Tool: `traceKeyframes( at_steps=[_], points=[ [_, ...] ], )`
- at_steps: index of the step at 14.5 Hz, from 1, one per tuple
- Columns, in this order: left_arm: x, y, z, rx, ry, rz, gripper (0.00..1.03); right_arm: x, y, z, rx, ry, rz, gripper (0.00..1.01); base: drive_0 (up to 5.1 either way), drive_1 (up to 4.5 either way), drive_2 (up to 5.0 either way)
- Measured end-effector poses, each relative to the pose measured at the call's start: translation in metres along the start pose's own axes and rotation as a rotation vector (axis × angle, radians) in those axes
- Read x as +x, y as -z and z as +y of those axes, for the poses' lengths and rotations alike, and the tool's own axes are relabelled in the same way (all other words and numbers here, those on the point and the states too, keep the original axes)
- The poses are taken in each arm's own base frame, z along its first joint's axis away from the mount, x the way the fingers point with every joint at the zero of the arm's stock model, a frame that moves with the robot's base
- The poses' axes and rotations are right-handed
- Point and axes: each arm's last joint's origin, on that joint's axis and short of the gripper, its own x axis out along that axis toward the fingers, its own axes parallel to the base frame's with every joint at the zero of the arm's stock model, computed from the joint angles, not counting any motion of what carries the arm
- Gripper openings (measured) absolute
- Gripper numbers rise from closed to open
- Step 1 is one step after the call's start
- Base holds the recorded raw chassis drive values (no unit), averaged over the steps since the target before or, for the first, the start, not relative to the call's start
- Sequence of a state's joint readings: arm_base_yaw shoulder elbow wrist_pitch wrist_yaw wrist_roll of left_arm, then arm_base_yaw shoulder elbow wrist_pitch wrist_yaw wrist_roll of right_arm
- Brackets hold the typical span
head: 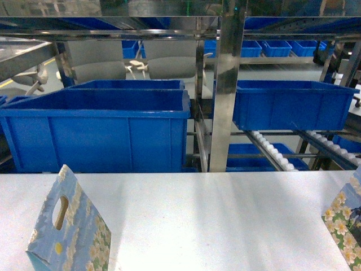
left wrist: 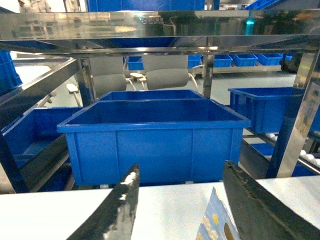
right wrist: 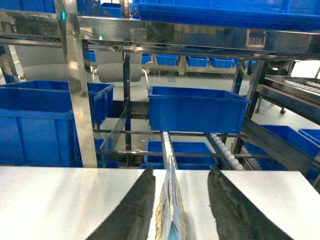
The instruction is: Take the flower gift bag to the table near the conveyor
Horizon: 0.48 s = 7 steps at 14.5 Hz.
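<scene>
Two flower gift bags stand on the white table (head: 197, 214). One bag (head: 67, 226) is at the front left, blue with white blossoms and a cut-out handle; the other (head: 345, 223) is cut off at the right edge. In the left wrist view my left gripper (left wrist: 181, 166) is open, and the left bag's top (left wrist: 215, 224) rises between its fingers, close to the right one. My right gripper (right wrist: 181, 169) is open too, with the other bag (right wrist: 171, 210) standing edge-on between its fingers, nearer the left one. Neither gripper shows in the head view. The conveyor (head: 225, 84) stands just behind the table.
A large blue bin (head: 96, 130) sits behind the table's far edge on the left. Another blue bin (head: 290, 104) rests on the sloping roller tracks (head: 271, 149) to the right. Steel uprights and shelves with several more bins fill the background.
</scene>
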<state>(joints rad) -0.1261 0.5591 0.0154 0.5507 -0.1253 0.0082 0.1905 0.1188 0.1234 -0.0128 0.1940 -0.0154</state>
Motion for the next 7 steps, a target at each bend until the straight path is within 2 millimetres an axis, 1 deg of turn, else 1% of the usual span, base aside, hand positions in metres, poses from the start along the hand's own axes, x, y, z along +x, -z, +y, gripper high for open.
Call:
traceKeyframes(
  at_steps=[1,2,3,4,7],
  points=[
    [-0.002,0.0,0.002,-0.001,-0.004,0.0,0.37,0.0,0.002,-0.002,0.001,0.003,-0.004,0.23,0.0,0.0,0.0],
    [-0.005,-0.001,0.009,-0.001,0.009,0.001,0.23,-0.001,0.005,-0.006,0.001,-0.018,-0.008,0.08,0.0,0.0,0.0],
    [-0.008,-0.002,0.015,-0.004,-0.025,-0.007,0.08,0.0,0.009,-0.014,0.004,0.021,-0.008,0.02,0.0,0.0,0.0],
    [-0.011,-0.003,0.013,-0.006,-0.002,-0.01,0.02,0.0,0.013,-0.014,0.006,0.002,-0.004,0.02,0.0,0.0,0.0],
    [-0.017,-0.003,0.013,-0.006,0.0,-0.011,0.02,0.0,0.018,-0.013,0.006,-0.003,-0.005,0.02,0.0,0.0,0.0]
  ],
)
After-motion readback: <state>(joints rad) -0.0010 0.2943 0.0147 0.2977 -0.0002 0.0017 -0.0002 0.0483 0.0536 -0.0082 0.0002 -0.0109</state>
